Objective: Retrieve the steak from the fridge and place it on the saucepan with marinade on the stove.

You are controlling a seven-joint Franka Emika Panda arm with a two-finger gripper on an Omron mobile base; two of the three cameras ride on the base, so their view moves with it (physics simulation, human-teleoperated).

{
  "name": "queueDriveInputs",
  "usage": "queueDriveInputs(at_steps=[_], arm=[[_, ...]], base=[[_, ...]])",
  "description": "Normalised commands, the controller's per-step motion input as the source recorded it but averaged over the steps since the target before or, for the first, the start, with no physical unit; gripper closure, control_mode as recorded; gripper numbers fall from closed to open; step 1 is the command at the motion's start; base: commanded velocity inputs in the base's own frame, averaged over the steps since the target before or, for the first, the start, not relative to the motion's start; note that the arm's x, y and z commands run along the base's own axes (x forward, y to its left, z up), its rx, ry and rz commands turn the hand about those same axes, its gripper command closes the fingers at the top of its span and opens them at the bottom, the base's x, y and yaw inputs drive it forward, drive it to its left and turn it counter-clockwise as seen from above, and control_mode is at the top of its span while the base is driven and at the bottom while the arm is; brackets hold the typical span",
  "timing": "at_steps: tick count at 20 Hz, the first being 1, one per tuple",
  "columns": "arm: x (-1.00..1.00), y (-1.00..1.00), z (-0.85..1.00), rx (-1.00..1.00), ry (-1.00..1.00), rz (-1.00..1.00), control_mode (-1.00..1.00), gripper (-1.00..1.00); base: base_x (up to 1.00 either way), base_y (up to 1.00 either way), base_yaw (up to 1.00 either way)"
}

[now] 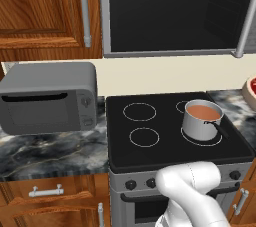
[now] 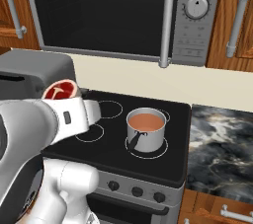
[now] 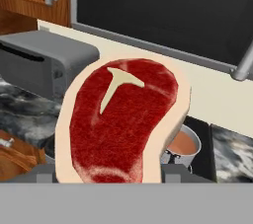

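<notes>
Steak position: steak [image 3: 121, 122] held upright in the tool [image 3: 111, 171], rising from between the finger tips and blocking most of the hand view; in the right base view, steak [image 2: 60, 90] pokes up just past the white wrist, above the left edge of the stove [image 2: 118, 154], well apart from the saucepan [image 2: 146, 129].
Tool state: pinching the steak at its lower edge, jaws partly spread around it; finger tips themselves showing at either side of the meat.
Steak look: flat, oval, deep red with a pale pinkish-cream rim and a pale T-shaped bone mark in the upper half.
Saucepan: shiny steel, short dark handle, standing on the front right burner ring of the stove [image 1: 177, 136]; saucepan [image 1: 202, 120] filled with marinade [image 1: 204, 112], smooth orange-red; in the hand view, part of the saucepan [image 3: 184, 146] peeks out low beside the steak's right edge.
Surroundings: grey toaster oven [image 1: 49, 98] on the marble tabletop [image 1: 50, 153] left of the stove; microwave [image 2: 123, 13] with a vertical bar handle mounted above; wooden cabinets [image 1: 45, 6] at both sides; the steak's edge [image 1: 250, 91] at the far right of the left base view.
In the way: black glass between steak and saucepan bare but for burner rings.
</notes>
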Motion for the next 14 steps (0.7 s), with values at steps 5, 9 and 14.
queueDriveInputs(at_steps=[5, 9, 14], arm=[[0.00, -0.27, -0.09, 0.00, 0.14, 0.00, -1.00, 1.00], [0.00, -0.12, -0.12, 0.00, 0.13, -0.02, -1.00, 1.00], [0.00, -0.02, -0.13, 0.00, 0.12, -0.10, -1.00, 1.00]], base=[[0.00, 0.00, 0.00], [0.00, 0.00, 0.00], [0.00, 0.00, 0.00]])
